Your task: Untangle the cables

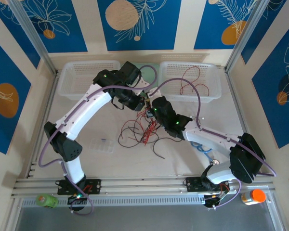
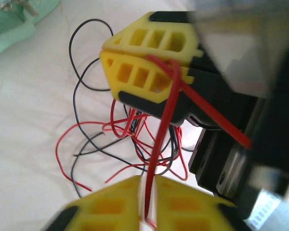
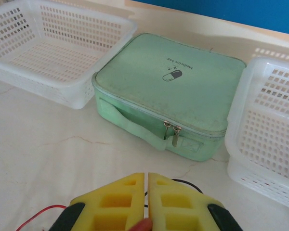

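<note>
The cables lie as a loose red and black tangle at mid-table; further red strands rest in the right basket. My left gripper and right gripper meet just above the tangle's far side. In the left wrist view one red cable runs taut from my left gripper, whose jaws stand close around it, up to my right gripper, across its yellow fingers. The tangle lies below. My right gripper is shut, with red showing at the slit's base.
A mint green zipped case sits at the back between two white baskets. A clear small box lies left of the tangle, a light blue coil by the right arm. Bottles stand at the near rail.
</note>
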